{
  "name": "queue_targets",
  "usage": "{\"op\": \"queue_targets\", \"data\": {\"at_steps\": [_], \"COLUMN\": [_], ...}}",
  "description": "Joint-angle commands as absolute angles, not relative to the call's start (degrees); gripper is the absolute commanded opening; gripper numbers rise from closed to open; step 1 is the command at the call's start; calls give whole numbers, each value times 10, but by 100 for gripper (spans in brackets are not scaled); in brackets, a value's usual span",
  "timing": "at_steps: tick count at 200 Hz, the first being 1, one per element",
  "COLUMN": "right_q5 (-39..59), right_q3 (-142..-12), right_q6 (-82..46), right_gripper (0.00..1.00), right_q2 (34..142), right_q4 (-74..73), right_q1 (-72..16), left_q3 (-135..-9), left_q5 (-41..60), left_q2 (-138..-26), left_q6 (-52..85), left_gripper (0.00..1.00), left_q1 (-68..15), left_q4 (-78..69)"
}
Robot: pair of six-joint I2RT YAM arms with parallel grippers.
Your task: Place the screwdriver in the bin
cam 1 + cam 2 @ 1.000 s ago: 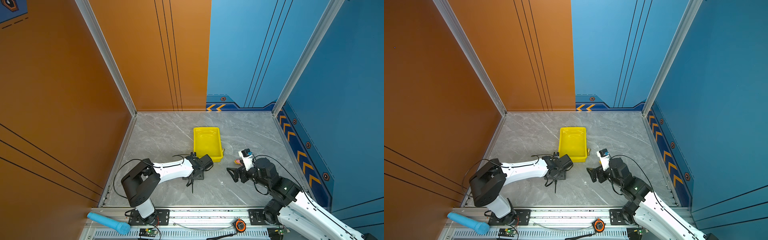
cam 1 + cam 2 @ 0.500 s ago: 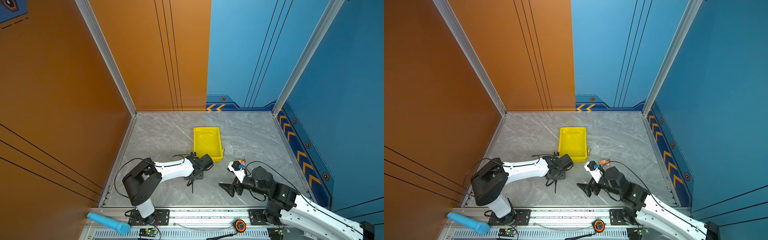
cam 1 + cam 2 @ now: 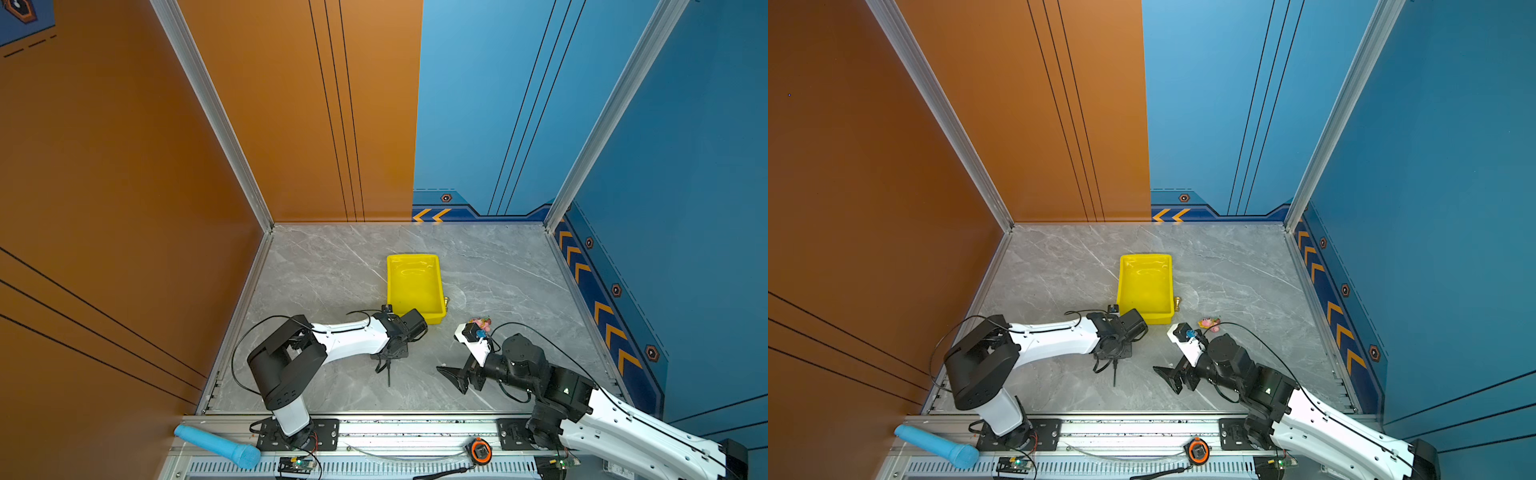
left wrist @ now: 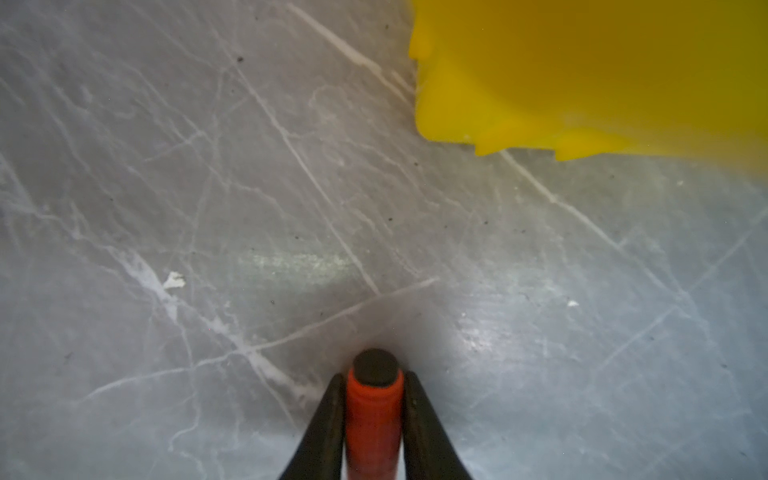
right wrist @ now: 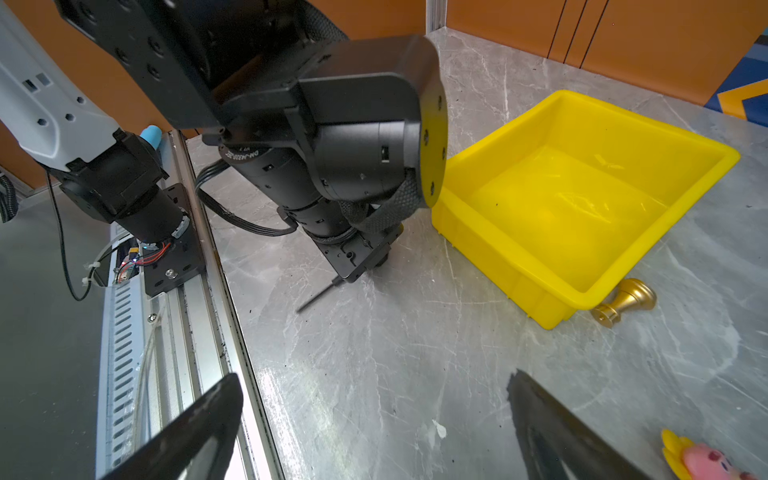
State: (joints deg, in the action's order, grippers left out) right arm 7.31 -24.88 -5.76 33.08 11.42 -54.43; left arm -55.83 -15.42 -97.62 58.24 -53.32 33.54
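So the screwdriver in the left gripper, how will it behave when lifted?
Probably stiff and light: the screwdriver is slim, with a thin straight shaft. Its round ribbed orange handle is pinched between narrow fingers of the left gripper, so it might pivot. If dropped it would likely roll on the smooth table.

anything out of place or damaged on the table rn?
No damage or spill visible. A small gold knob lies tipped on its side right beside the bin corner, and a pink-yellow toy sits loose nearby. A blue microphone-like object lies across the front rail, off the table.
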Motion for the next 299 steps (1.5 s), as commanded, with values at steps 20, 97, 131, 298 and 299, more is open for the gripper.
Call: {"op": "queue_targets", "data": {"at_steps": [20, 97, 131, 298, 299], "right_q5": [46, 28, 28, 65, 64], "right_q3": [-258, -267, -277, -393, -393], "right_q6": [-54, -67, -70, -64, -64], "right_gripper": [100, 100, 100, 100, 100], "right_q2": [313, 305, 313, 490, 492], "right_q4": [116, 110, 102, 56, 55], "right_q1": [-548, -544, -535, -415, -414], "left_q3": [-539, -586, -663, -1055, -1057], "left_q5": [-152, -159, -174, -81, -81], "left_q2": [-977, -917, -900, -1127, -1129], "left_q6": [589, 551, 516, 387, 387], "left_gripper": [8, 4, 4, 4, 4], "left_q1": [-542, -549, -545, -383, -382], "left_q4": [356, 398, 439, 440, 441]}}
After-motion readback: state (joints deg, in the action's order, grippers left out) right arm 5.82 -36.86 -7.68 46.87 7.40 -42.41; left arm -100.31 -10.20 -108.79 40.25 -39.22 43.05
